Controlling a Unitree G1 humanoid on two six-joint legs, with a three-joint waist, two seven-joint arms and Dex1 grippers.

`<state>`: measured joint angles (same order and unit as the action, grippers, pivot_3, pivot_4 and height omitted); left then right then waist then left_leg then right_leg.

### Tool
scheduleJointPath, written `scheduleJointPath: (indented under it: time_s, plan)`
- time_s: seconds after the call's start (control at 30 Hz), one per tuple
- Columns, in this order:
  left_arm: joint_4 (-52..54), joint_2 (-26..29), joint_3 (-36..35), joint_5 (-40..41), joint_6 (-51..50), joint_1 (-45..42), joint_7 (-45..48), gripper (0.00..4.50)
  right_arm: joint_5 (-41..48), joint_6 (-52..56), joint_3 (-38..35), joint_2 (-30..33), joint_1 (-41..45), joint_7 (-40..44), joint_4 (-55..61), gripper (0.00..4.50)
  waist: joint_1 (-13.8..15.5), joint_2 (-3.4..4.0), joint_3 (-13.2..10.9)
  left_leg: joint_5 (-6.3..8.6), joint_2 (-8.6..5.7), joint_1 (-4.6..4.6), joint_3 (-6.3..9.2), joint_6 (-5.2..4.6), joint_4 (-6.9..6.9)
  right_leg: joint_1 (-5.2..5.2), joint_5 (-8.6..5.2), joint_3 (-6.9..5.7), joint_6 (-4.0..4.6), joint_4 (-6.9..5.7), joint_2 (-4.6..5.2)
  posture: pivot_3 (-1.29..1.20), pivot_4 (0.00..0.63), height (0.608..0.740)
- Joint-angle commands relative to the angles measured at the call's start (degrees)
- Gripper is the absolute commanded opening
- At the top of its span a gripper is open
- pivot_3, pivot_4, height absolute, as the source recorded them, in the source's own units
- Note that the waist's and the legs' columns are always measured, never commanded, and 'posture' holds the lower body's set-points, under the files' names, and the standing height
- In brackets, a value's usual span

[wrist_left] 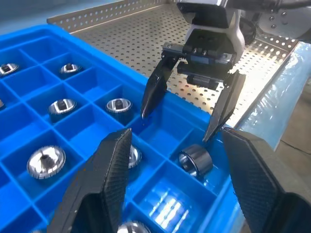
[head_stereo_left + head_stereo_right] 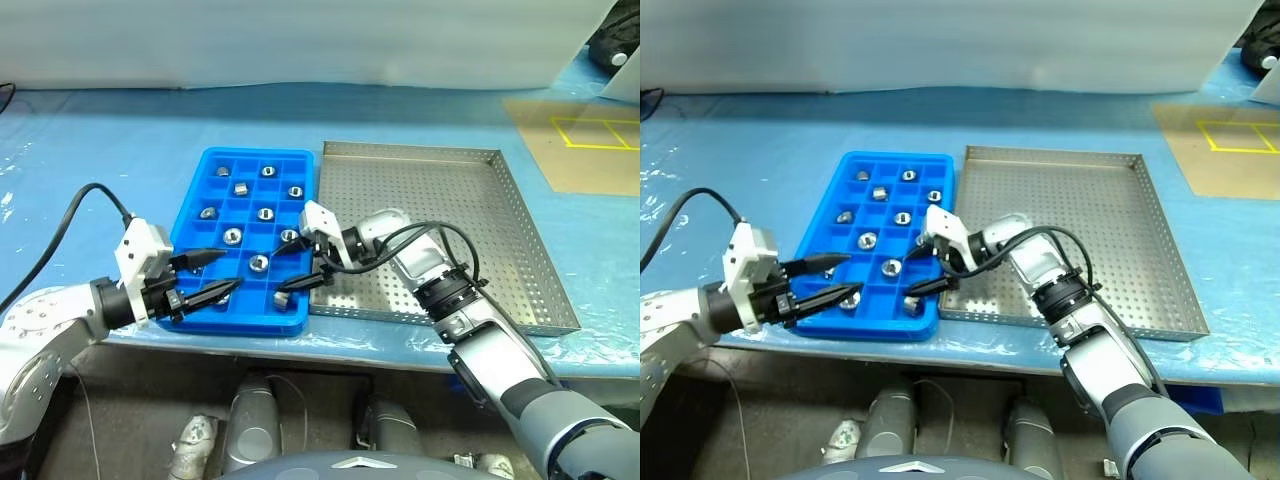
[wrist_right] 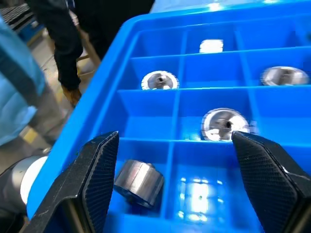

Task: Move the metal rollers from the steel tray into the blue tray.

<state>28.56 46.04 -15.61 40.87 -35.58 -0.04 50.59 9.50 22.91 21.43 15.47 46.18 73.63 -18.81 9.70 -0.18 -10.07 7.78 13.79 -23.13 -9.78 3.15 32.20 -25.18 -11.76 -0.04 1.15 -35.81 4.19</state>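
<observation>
**Roller lies loose in the blue tray's near corner cell**

Head view: the right gripper [image 2: 300,270] hangs over the near right corner of the blue tray [image 2: 205,170], fingers spread, holding nothing. The left gripper [image 2: 212,276] hovers over the near left cells, parted and empty. The steel tray [image 2: 520,190] beside it holds no rollers.

Left wrist view: one of the metal rollers [image 1: 195,160] lies on its side beneath the right gripper's open fingers.

Right wrist view: that roller sits between the fingers, untouched.

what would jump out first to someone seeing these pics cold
The bright blue tray, its compartments dotted with shiny metal rollers, on the blue-covered table. Both claws meet over its near end: the right claw open above a roller lying on its side. Beside it, the steel tray holds none.
</observation>
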Motion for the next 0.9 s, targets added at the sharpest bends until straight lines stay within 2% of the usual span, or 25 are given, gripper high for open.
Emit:
scheduleJointPath:
  time_s: [0.03,0.2,0.43,0.63,0.9]
  plan:
    - [-6.19,0.85,5.01,-4.28,3.95,-6.51,3.7,3.09,2.9,3.07,-3.62,1.94,-0.14,-1.08,7.34,3.83,-0.48,-0.01,0.01,-0.01,-0.01,-0.02,0.0,0.01,-0.01,0.0,0.0,-0.01,0.0,0.01,0.01,0.04,0.15,0.74]
    - [-18.18,-1.73,12.18,-7.69,7.27,-18.4,9.95,3.09,2.93,6.41,-8.14,5.75,-2.9,-7.32,12.31,3.83,-2.74,-0.05,0.03,-0.18,-0.03,0.02,-0.01,0.28,0.06,0.06,0.03,0.02,0.01,-0.04,0.0,-0.1,0.15,0.74]
    - [-32.76,-8.5,18.84,-13.3,13.63,-29.41,15.47,3.09,2.84,9.34,-17.28,10.46,-10.55,-20.0,18.55,3.83,-5.84,-0.05,0.04,-0.19,-0.05,0.04,-0.04,0.29,0.08,0.07,0.05,0.1,0.02,-0.02,-0.02,-0.25,0.15,0.74]
    - [-46.39,-15.64,20.55,-17.97,20.21,-36.46,15.82,3.09,4.58,13.57,-25.79,10.82,-18.35,-30.11,26.05,3.83,-7.63,-0.06,0.05,-0.19,-0.06,0.07,-0.05,0.27,0.1,0.09,0.06,0.15,0.02,0.01,-0.04,-0.32,0.15,0.74]
    - [-53.82,-20.16,20.82,-22.14,25.79,-38.26,16.36,3.09,6.31,15.07,-28.79,9.85,-21.07,-36.88,28.61,3.83,-8.92,-0.05,0.05,-0.15,-0.06,0.16,-0.11,0.2,0.14,0.14,0.08,0.19,0.05,0.0,-0.03,-0.32,0.15,0.74]
